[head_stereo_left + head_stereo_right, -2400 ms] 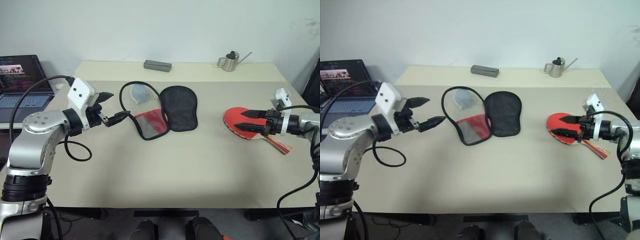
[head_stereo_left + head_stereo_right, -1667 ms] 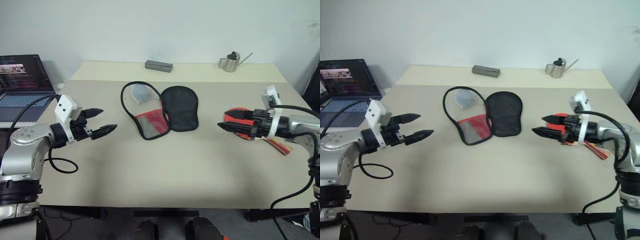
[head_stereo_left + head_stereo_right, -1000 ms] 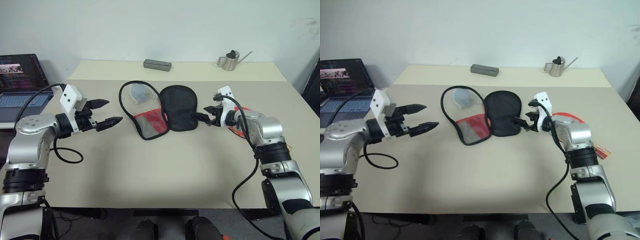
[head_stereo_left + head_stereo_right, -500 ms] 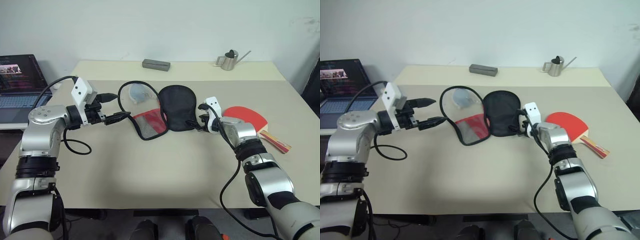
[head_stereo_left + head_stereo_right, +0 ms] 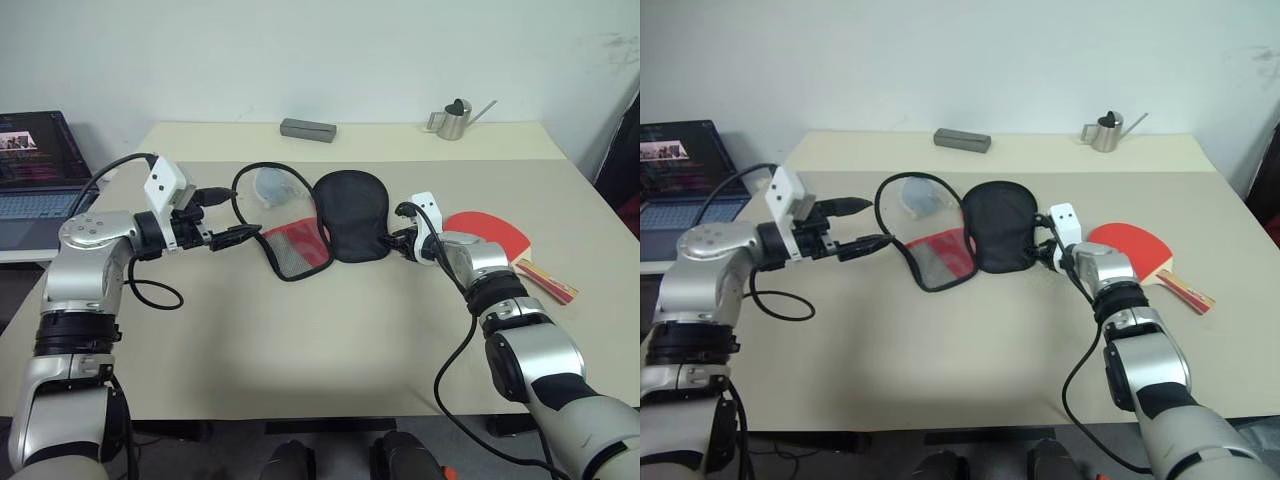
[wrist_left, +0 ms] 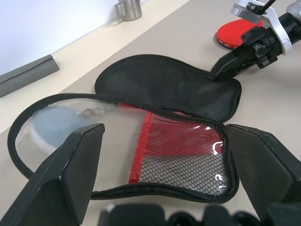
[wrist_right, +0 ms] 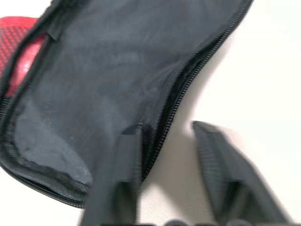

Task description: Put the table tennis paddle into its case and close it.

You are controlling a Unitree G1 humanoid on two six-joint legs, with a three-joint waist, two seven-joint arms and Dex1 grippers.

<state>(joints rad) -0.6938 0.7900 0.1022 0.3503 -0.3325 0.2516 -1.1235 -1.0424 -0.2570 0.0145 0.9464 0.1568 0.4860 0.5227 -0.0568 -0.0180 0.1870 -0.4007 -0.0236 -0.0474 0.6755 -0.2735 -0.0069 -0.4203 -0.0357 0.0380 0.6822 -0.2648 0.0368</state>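
The right gripper (image 5: 392, 242) has left the paddle (image 5: 487, 231) and reached the case (image 5: 350, 215), fingers straddling its edge; left gripper (image 5: 222, 215) spread. No lettering readable.

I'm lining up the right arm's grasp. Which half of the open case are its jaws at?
The plain black half of the case, at its zipper edge nearest the paddle; not the red mesh half by the left gripper.

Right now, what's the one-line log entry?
case: open, flat | paddle: on table, outside | right gripper: at case edge | left gripper: open, near case
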